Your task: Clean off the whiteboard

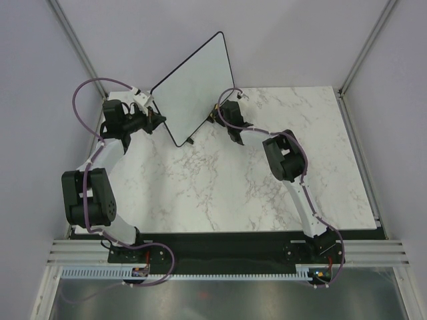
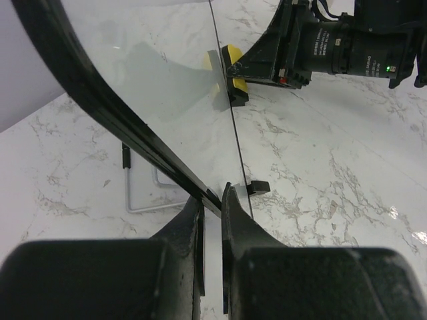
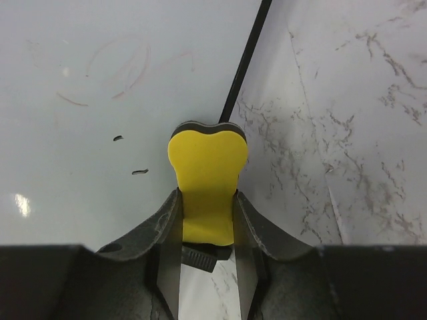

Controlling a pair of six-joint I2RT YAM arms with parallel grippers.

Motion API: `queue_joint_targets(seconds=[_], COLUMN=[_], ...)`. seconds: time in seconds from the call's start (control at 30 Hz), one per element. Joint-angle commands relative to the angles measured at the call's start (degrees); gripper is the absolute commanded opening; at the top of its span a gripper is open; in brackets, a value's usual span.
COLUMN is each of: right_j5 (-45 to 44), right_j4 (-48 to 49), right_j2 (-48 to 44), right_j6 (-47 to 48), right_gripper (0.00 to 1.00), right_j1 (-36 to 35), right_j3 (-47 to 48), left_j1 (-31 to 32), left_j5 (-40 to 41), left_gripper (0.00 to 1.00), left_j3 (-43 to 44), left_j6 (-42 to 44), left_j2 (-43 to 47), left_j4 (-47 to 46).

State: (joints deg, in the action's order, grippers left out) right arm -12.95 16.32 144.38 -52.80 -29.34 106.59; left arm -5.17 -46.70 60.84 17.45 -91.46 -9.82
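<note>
Two end effectors are clenched. The left end effector (image 2: pixel 213 197) pinches the thin black rim (image 2: pixel 80 80) of the board (image 2: pixel 153 67). The right end effector (image 3: pixel 207 200) grasps a yellow eraser (image 3: pixel 207 173), whose rounded tip lies against the board's face, just beside the rim. In the top view the board (image 1: pixel 193 87) stands upper centre on the marble worktop (image 1: pixel 233 187), tilted back, with the left end effector (image 1: pixel 155 119) at its left edge and the right end effector (image 1: pixel 217 115) at its lower right edge. It is large, glossy and white with rounded corners, and a small black foot (image 1: pixel 190 140) shows below its near corner. In the right wrist view its surface (image 3: pixel 100 100) carries faint reddish loops (image 3: pixel 113 67) at upper left and two short dark dashes (image 3: pixel 139 172) left of the eraser.
</note>
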Motion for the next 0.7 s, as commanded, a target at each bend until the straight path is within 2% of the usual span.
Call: queue_joint_targets(seconds=[0.0,0.3,0.53,0.67], right_j5=[5.1,0.5,4.2,1.6], right_j4=[3.6,-0.1,-3.8,-3.8], right_j2=[-3.0,-4.5,1.3,1.3], right_j6=[-2.8,2.0,5.0,4.7], right_gripper=[0.0,0.0,0.0,0.0], right_j1=[-3.9,-0.5,-0.5,-0.4], right_j3=[-1.8,5.4,20.2,18.4], left_j1=[-1.2,-1.2,-1.2,-1.2], left_j5=[9.6,9.1,9.2,9.4], left_gripper=[0.02,0.02,0.02,0.02], left_j3=[-0.4,-0.3,0.1,-0.1], left_j6=[10.8,10.7,10.7,10.8], left_j2=[-3.0,-3.5,-3.8,-3.4], left_j4=[2.6,2.9,3.0,3.0])
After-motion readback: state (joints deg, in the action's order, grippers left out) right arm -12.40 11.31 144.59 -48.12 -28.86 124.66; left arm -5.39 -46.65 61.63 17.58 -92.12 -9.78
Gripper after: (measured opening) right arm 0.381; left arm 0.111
